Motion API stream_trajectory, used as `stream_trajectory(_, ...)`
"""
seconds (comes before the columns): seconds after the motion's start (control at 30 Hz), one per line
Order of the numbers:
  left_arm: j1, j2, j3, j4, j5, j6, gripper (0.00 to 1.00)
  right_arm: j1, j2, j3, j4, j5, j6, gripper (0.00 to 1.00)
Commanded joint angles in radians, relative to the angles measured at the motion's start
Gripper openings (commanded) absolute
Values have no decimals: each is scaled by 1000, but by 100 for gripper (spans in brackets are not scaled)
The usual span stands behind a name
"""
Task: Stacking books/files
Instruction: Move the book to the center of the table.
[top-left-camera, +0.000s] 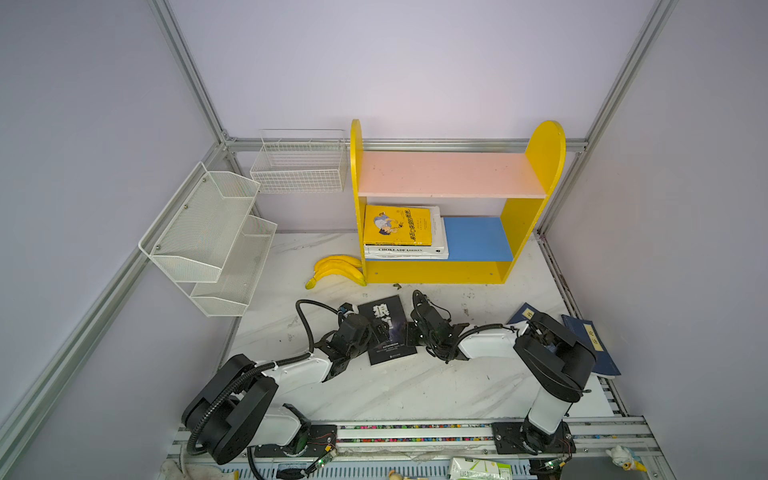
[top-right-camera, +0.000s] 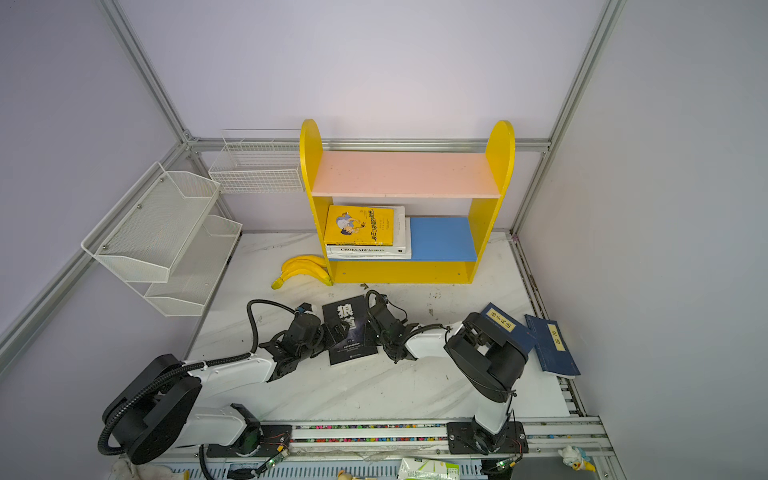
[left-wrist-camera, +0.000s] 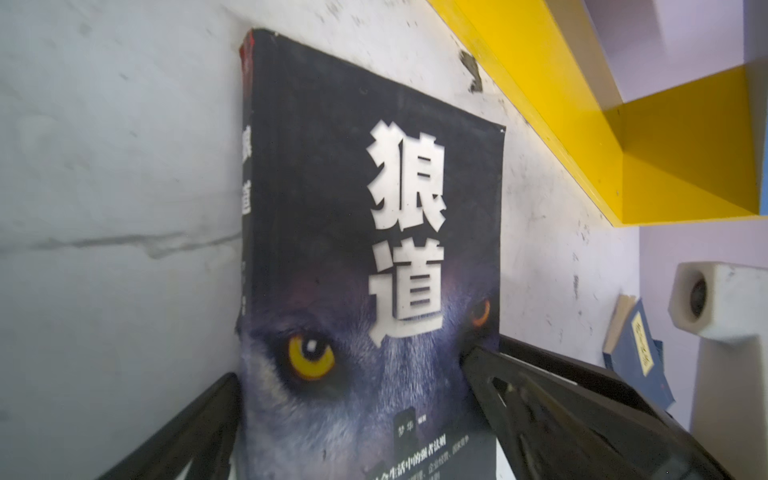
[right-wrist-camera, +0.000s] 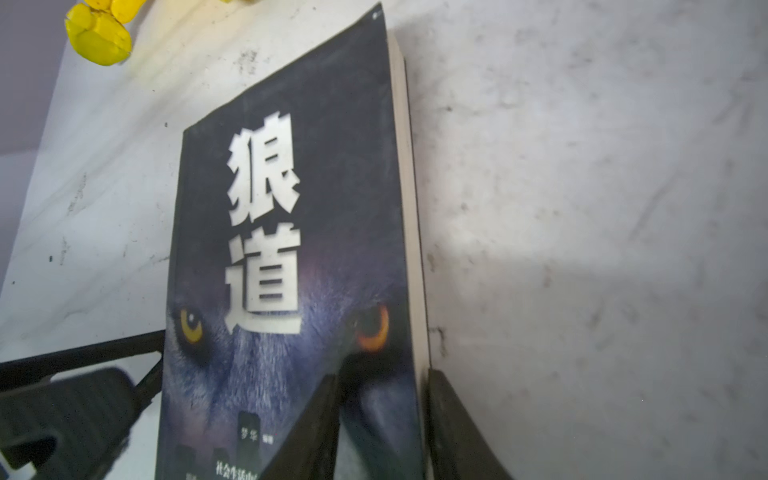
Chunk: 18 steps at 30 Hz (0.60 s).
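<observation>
Right end effector (right-wrist-camera: 382, 376): pinching wolf-eyed book's (right-wrist-camera: 291, 249) edge so I can lift.
Left end effector (left-wrist-camera: 349, 365): spread, perhaps bracing spine.

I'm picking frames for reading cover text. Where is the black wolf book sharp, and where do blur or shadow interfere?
Left wrist view: black wolf book title legible, small print soft. Right wrist view: title clear, a shadow on the table beside it, bananas glaring. Both top views: even light, book small and partly hidden.
</observation>
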<state>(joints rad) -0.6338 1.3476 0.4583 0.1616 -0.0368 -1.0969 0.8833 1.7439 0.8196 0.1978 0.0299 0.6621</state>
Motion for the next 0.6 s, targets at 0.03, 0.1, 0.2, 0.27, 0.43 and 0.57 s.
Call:
stream_trajectory(0.03, -17, -3, 21, -138, 33, -35, 98, 5, -26, 21, -95, 90, 9, 47)
stream_trajectory(0.1, -18, -12, 24, -192, -5, -30, 98, 1, -17, 34, -87, 99, 11, 50)
stream_trajectory(0.2, -17, -18, 19, -229, -37, -30, 98, 2, 5, 63, -99, 118, 14, 53)
stream_trajectory(0.27, -17, -16, 19, -243, -48, -30, 98, 0, 9, 71, -106, 132, 12, 54)
stream_trajectory(0.43, -17, 18, 25, -224, -44, -20, 97, -9, 14, 75, -113, 183, 27, 46)
stream_trajectory(0.57, -18, 53, 31, -198, -37, -21, 97, -21, 43, 71, -112, 212, 31, 36)
